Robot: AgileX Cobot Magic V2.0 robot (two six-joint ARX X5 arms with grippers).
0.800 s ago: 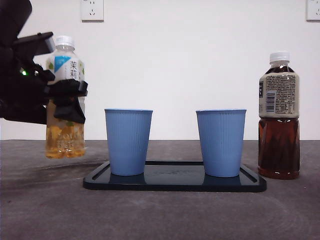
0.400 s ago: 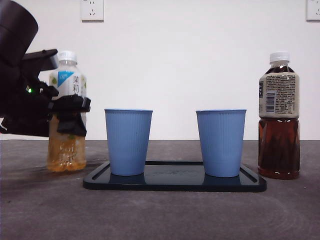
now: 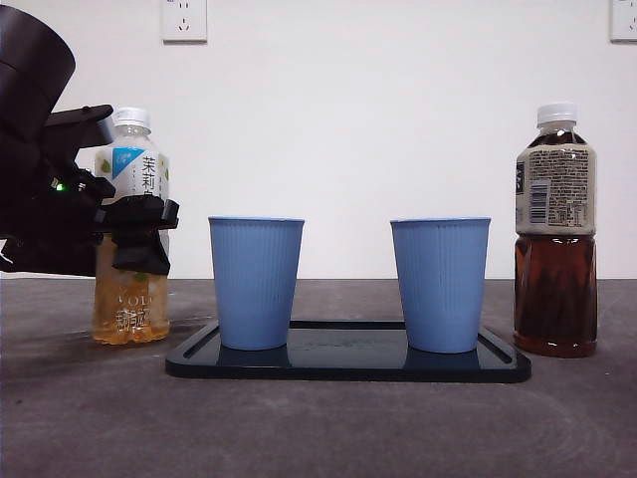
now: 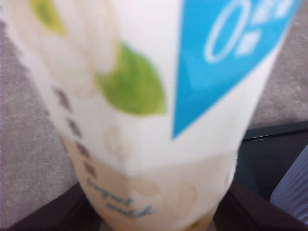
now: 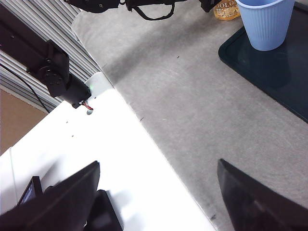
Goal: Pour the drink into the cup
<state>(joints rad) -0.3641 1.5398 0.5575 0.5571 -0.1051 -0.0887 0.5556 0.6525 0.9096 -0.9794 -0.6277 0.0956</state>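
Gripping the clear plastic bottle of pale yellow tea [image 3: 131,229] at mid-height, the left claw [image 3: 136,231] pinches its white label from both sides; the bottle stands upright on the grey table [image 3: 318,418], white cap up, long axis vertical (its label fills the left wrist view, blurred). Just beside it lies the flat black tray [image 3: 348,364], whose near edge faces open tabletop. On the tray stand two ribbed blue plastic cups, one [image 3: 256,282] nearest the held bottle, the other [image 3: 440,284] well apart from it. Beyond the tray's other end stands a dark tea bottle [image 3: 555,231], upright. Away from all this, the right claw [image 5: 156,192] hangs spread over the table's edge.
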